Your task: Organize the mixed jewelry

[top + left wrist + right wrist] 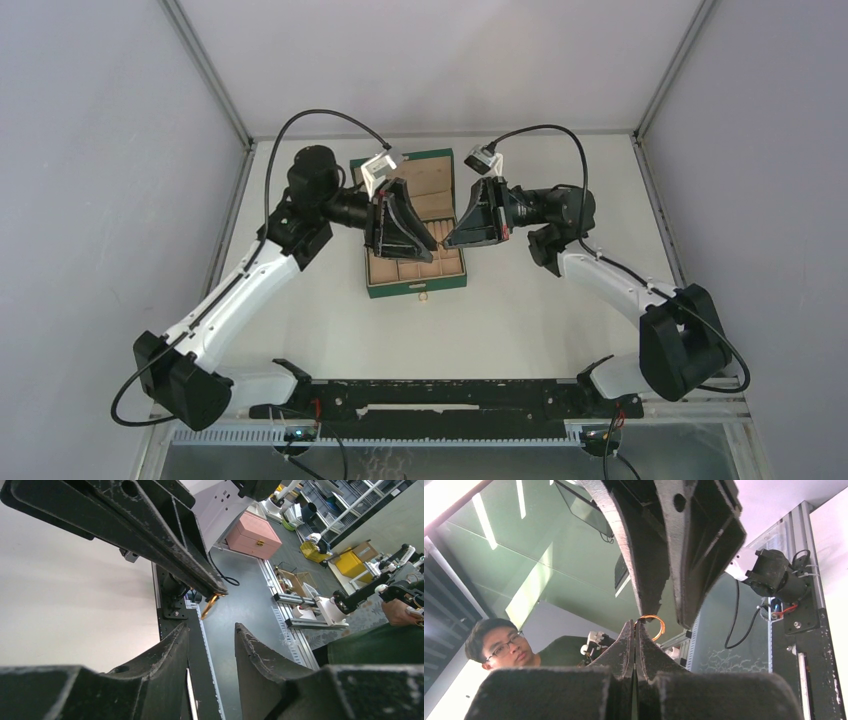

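One thin gold-coloured ring [653, 625] is pinched in the closed tips of the black right gripper [634, 628] above the dark green, tan-lined box [440, 283], so the black left gripper [211, 629] (fingers apart, facing it) should, I'd say, straddle the free arc squarely before squeezing.

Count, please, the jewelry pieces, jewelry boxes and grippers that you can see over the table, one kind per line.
gold rings: 2
dark green jewelry box: 1
grippers: 2, the left gripper and the right gripper
Total: 5
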You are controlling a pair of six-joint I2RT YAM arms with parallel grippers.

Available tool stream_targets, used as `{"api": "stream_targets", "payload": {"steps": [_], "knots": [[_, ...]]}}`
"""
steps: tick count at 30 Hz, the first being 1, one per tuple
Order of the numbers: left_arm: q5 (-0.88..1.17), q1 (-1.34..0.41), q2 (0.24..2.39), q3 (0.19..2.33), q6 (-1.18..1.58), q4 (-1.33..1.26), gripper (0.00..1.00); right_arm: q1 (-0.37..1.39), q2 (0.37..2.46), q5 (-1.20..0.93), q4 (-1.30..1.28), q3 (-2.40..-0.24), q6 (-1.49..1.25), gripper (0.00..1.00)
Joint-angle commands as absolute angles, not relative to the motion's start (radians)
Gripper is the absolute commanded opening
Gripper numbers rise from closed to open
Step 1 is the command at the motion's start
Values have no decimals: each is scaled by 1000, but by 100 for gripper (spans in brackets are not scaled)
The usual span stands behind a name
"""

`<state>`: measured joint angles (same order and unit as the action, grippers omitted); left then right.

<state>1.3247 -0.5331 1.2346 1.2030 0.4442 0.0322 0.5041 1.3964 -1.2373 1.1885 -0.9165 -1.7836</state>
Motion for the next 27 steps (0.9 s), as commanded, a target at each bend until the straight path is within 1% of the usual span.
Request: {"api": "stream_targets", "payload": {"steps": [1, 5, 15, 27], "knots": [[1349, -539, 1245, 1240, 436, 5, 43, 524, 1394, -1233, 1315, -974, -1809, 0], [1354, -544, 1253, 1249, 438, 6, 43, 528, 1404, -1239, 1313, -976, -1813, 0], [1377, -548, 1243, 1262, 434, 5, 38, 535, 1425, -1239, 1314, -975, -1808, 0], [1378, -554, 1252, 1286, 436, 5, 27, 537, 1434, -1244, 1313, -976, -1805, 0]]}}
